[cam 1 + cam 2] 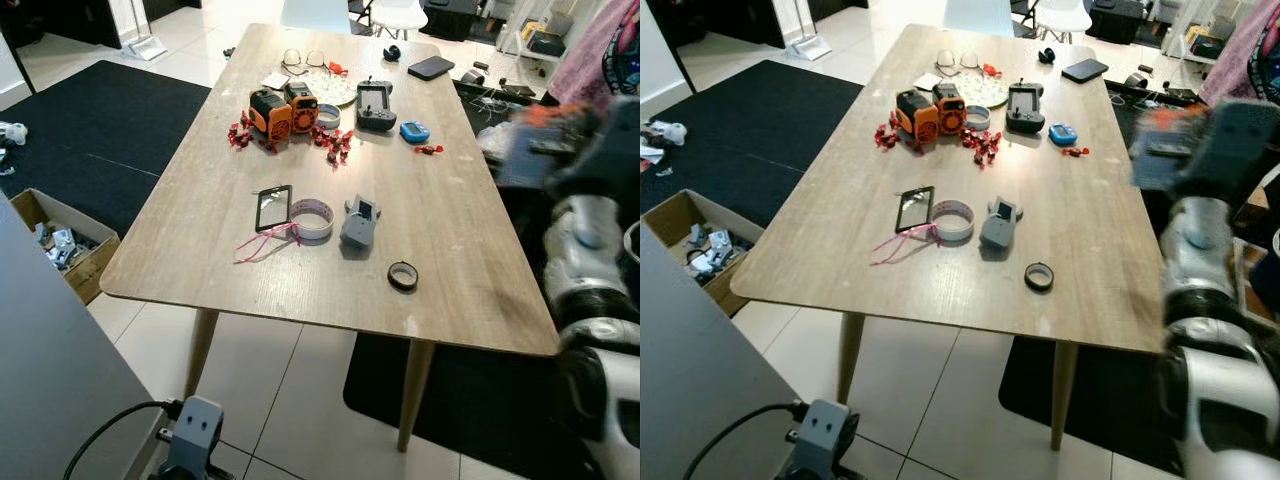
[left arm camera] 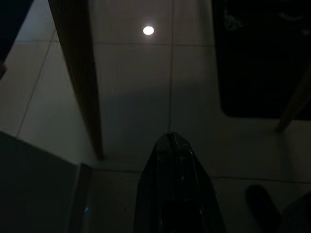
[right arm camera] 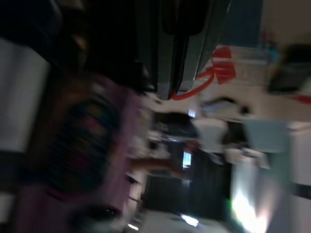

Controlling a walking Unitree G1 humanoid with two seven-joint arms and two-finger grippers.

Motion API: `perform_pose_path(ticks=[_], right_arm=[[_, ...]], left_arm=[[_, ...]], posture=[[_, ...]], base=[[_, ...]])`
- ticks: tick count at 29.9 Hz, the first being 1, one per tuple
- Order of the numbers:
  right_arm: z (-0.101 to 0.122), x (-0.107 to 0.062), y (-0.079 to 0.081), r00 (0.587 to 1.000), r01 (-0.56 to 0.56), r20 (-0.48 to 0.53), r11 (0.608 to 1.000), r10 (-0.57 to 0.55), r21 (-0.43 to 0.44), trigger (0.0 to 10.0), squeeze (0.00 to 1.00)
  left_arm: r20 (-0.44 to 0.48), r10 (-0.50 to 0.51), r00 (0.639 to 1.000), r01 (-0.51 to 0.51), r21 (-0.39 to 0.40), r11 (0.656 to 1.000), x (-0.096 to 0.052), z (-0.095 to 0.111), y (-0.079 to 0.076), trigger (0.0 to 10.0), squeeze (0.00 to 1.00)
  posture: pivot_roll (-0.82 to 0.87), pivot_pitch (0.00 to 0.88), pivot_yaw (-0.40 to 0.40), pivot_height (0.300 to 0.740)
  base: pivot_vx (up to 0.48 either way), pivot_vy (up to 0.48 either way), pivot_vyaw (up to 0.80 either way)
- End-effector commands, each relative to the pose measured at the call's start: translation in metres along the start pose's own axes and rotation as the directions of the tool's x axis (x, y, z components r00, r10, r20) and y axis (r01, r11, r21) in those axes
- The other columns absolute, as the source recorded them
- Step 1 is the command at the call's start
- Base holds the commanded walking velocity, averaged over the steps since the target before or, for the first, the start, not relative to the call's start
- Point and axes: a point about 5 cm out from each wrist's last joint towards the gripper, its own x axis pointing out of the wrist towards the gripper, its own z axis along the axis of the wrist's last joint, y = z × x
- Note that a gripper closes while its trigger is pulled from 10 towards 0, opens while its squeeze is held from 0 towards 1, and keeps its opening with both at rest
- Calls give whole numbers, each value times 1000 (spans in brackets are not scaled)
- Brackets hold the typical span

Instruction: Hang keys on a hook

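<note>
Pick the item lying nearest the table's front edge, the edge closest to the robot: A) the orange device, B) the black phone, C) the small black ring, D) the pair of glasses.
C: the small black ring lies nearest the front edge of the table, while the other three sit toward the far end.

One table, three tape rolls (two white, one black)
</note>
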Motion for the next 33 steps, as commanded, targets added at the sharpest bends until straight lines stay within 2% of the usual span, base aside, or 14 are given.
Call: perform_pose_path(ticks=[1,3,6,7,9,12,14,16,18,21,26,28,30,33], right_arm=[[-15,-7,-27,990,125,-75,992,-123,23,0,0],[-22,-12,-42,977,185,-109,983,-182,18,0,0],[-49,-41,-91,908,361,-213,932,-361,-39,0,0],[-49,-41,-91,908,361,-213,932,-361,-39,0,0],[-64,-62,-115,860,423,-270,901,-433,-100,0,0],[-83,-89,-131,812,439,-339,880,-475,-182,0,0],[-83,-89,-131,812,439,-339,880,-475,-182,0,0],[-102,-112,-133,783,388,-424,890,-456,-240,0,0],[-110,-122,-133,767,363,-462,895,-445,-258,0,0],[-142,-162,-118,683,218,-645,939,-342,-266,0,0],[-177,-218,-77,527,-34,-845,991,-90,-126,0,0],[-180,-226,-72,494,-72,-868,991,-60,-109,0,0],[-191,-255,-50,370,-251,-926,968,71,-26,0,0],[-196,-280,-32,265,-401,-950,915,167,49,0,0]], left_arm=[[-25,-11,1000,10,-12,1000,-4,-6,-5,10000,0],[-26,-10,1000,10,-13,1000,-4,-6,-5,10000,0],[-26,-9,1000,9,-14,1000,-4,-7,-5,10000,0],[-26,-9,1000,9,-14,1000,-4,-7,-5,10000,0],[-26,-8,1000,8,-14,1000,-5,-7,-4,10000,0],[-28,-8,1000,7,-13,1000,-5,-7,-4,10000,0],[-28,-8,1000,7,-13,1000,-5,-7,-4,10000,0],[-31,-8,999,8,-13,1000,-5,-8,-4,10000,0],[-32,-9,999,8,-13,1000,-6,-8,-4,10000,0],[-35,-8,999,7,-15,1000,-6,-9,-5,10000,0],[-38,-8,999,7,-19,1000,-7,-10,-7,10000,0],[-39,-8,999,7,-19,1000,-7,-10,-7,10000,0],[-45,-12,999,11,-19,1000,-8,-12,-8,10000,0],[-53,-15,999,14,-20,1000,-9,-14,-10,10000,0]], posture=[[62,110,-81,740],[62,110,-81,740],[63,110,-83,740],[63,110,-83,740],[63,111,-82,740],[62,111,-82,740],[62,111,-82,740],[60,109,-83,740],[61,110,-85,740],[61,110,-89,740],[60,109,-90,740],[58,109,-89,740],[52,107,-88,740],[55,106,-91,740]], base=[[0,0,0],[0,0,0],[0,0,0],[0,0,0],[0,0,0],[0,0,0],[0,0,0],[0,0,0],[0,0,0],[0,0,0],[0,0,0],[0,0,0],[0,0,0],[0,0,0]])
